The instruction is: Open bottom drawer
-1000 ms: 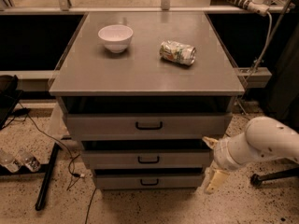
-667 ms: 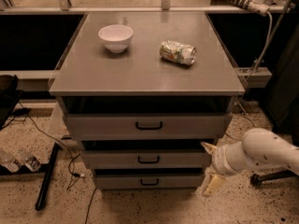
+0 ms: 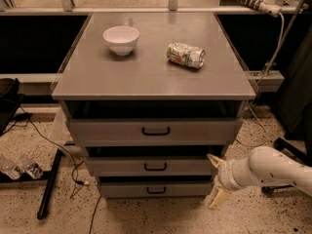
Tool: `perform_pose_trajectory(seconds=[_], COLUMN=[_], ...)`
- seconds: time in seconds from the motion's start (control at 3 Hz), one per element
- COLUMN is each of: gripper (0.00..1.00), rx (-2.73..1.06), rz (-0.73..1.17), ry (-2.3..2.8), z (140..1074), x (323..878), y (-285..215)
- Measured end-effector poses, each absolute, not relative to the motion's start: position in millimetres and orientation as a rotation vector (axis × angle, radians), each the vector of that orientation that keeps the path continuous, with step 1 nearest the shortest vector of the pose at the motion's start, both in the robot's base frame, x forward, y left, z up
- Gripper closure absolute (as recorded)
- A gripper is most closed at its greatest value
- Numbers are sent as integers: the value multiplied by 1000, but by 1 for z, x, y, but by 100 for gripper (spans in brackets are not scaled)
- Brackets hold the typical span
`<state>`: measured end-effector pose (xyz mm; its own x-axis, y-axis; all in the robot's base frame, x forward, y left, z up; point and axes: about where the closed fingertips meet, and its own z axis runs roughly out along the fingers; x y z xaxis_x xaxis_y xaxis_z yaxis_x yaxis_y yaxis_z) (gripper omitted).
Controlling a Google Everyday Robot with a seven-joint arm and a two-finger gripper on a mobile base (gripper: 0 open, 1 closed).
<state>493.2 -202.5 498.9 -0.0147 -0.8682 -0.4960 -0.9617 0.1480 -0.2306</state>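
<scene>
The bottom drawer [image 3: 156, 189] is the lowest and narrowest of three grey fronts, with a small black bar handle [image 3: 156, 190] and a dark gap above it. My gripper [image 3: 215, 179] is at the end of the white arm [image 3: 273, 172], which comes in from the right. It sits just off the right ends of the middle drawer [image 3: 155, 166] and the bottom drawer. It is open, with one cream fingertip [image 3: 213, 159] up by the middle drawer and the other low by the bottom drawer's corner. It holds nothing.
The top drawer [image 3: 155, 130] juts out furthest. A white bowl [image 3: 121, 39] and a crushed can [image 3: 185, 55] lie on the cabinet top [image 3: 97, 82]. Cables and a black bar [image 3: 48, 184] lie on the speckled floor at the left. A chair base [image 3: 287, 147] stands at the right.
The arm has dropped lower and the gripper has moved down and slightly left, closer to the bottom drawer's right end. The drawers have not moved.
</scene>
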Motion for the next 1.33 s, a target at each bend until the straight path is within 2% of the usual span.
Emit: perform_pose_trajectory(seconds=[0.67,1.33], gripper=[0,0], rx=[-1739,-1721], rz=[344,287], ry=[1929,1932], z=[427,342], x=[507,513], y=[-191,-200])
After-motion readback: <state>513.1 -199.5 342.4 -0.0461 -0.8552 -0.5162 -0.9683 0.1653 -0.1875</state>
